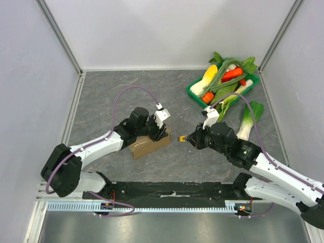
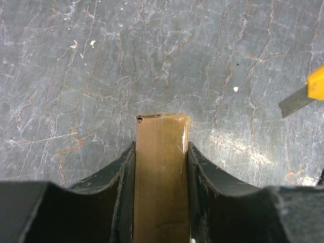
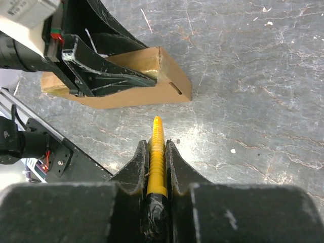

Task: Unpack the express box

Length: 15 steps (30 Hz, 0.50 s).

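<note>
Small flat brown cardboard box (image 1: 144, 148) lies on the grey tabletop (image 1: 111, 96), clamped across its width by my part-open left end effector (image 2: 162, 147). My right end effector (image 3: 157, 144) is closed on a yellow cutter (image 3: 157, 126). Judged light, crushable: grip the side walls gently.

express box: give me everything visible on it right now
The express box is small, flat, rectangular plain brown cardboard with no print. Its top looks glossy, maybe taped, and one side face has a small slit. It looks closed. It lies on the grey marbled table, skewed to the table edge. The left tool clamps it, one finger on each long side, at the end nearer the right arm. Nothing else touches it: the yellow cutter in the right tool points at it across a gap.
</note>
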Each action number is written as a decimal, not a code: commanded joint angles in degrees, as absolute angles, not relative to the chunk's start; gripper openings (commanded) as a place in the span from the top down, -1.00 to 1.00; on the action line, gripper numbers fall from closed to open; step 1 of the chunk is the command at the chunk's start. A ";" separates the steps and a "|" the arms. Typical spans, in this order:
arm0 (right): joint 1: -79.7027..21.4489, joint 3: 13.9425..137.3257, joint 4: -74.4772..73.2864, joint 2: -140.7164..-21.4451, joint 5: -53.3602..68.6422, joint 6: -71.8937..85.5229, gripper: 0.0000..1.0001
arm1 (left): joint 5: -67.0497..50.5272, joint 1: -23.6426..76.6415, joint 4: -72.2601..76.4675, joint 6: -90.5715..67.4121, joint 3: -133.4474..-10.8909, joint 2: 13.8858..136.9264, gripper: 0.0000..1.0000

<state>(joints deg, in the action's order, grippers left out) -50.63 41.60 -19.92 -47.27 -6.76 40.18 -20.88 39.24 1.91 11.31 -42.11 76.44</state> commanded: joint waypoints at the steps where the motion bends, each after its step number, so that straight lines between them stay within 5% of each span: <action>1: -50.71 41.49 -19.70 -49.29 -7.56 38.59 1.00 | -18.10 39.02 -2.38 6.69 -44.90 77.78 -0.40; 2: -50.71 40.53 -18.90 -49.83 -7.30 38.41 1.00 | -18.19 39.02 -1.85 6.16 -45.35 77.70 -0.76; 3: -50.80 40.08 -18.03 -50.53 -7.21 38.41 1.00 | -18.28 38.94 -1.58 5.80 -45.61 77.43 -0.83; 11: -50.89 37.44 -6.95 -59.41 -4.57 37.71 1.00 | -17.58 38.94 -0.18 2.73 -48.60 72.78 -0.90; 15: -51.15 37.97 -2.91 -63.10 -4.75 37.88 1.00 | -8.40 38.85 -1.57 0.53 -50.36 68.65 -0.93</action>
<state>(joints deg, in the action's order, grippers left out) -50.74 37.41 -11.40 -61.14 -5.26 38.68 -16.93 39.07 -1.72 4.73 -46.39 74.00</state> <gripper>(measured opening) 0.154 0.956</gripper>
